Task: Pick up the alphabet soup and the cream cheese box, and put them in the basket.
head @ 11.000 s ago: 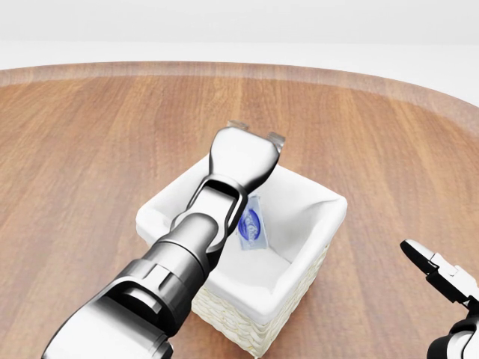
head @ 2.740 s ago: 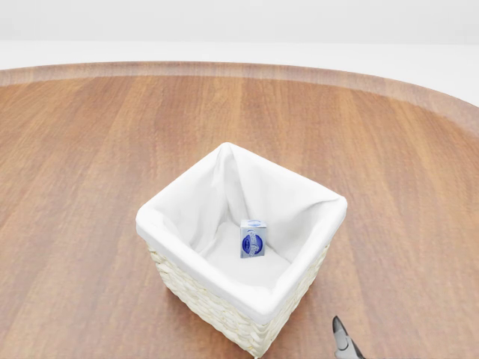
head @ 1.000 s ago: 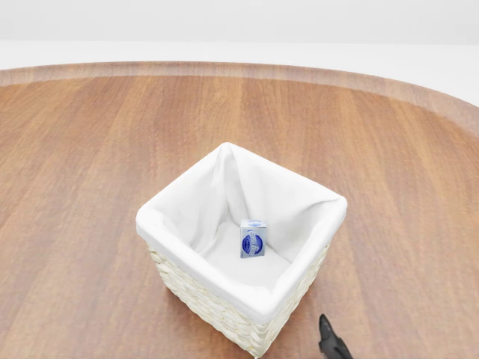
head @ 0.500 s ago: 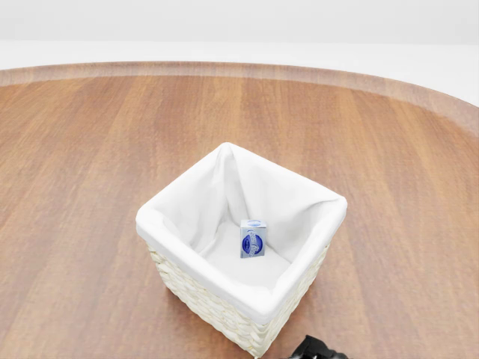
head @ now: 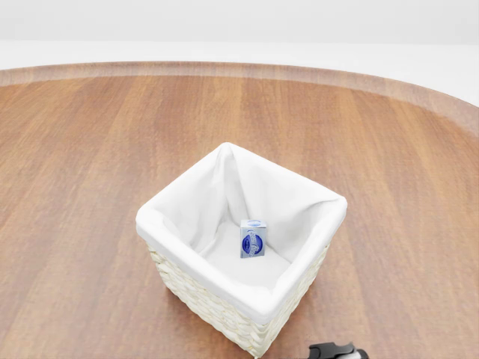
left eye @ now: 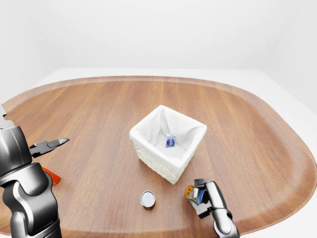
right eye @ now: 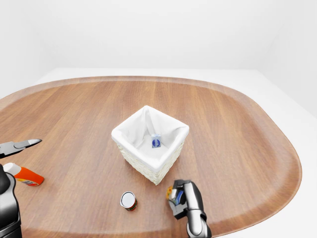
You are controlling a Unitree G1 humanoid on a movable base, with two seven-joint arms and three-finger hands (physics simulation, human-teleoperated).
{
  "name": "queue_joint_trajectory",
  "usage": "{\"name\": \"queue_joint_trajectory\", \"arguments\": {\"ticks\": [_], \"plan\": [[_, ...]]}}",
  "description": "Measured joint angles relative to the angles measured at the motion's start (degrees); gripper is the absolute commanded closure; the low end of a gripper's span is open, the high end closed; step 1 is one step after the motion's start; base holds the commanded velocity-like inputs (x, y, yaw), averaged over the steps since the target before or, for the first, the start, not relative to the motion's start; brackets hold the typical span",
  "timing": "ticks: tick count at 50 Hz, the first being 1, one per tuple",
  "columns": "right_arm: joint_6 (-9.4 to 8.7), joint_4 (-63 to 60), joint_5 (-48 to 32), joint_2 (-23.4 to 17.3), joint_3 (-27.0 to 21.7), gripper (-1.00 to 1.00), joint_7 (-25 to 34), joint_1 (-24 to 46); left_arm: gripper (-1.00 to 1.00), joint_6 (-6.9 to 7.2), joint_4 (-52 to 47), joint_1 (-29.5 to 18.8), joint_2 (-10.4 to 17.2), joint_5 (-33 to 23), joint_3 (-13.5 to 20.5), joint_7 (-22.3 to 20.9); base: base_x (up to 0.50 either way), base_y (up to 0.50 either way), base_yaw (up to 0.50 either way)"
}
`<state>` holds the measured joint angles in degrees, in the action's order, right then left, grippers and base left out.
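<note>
The right hand (left eye: 200,198) looks clamped on the alphabet soup can by the table's (left eye: 257,144) near edge; cream cheese box (left eye: 170,141) sits in the basket (left eye: 148,148), so the alphabet soup (left eye: 147,199) needs putting in next

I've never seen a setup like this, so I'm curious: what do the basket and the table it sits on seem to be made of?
The basket looks like pale woven wicker, judging by the braided texture of its outer walls, with a soft white cloth lining folded over the rim. The table looks like polished brown wood: long grain streaks and a slight sheen. Both are simulator renders.
</note>
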<state>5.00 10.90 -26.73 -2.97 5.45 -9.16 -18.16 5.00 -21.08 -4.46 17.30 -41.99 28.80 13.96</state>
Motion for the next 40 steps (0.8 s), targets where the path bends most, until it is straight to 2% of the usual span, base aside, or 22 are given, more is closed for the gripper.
{"name": "queue_joint_trajectory", "arguments": {"ticks": [40], "plan": [[0.00, -27.99, 4.92, 2.89, -9.86, 1.00, 10.37, -3.14, -1.00, 0.00, -0.61, -0.04, 0.02, 0.11, 0.13, -0.41, 0.00, 0.00, 0.00]]}}
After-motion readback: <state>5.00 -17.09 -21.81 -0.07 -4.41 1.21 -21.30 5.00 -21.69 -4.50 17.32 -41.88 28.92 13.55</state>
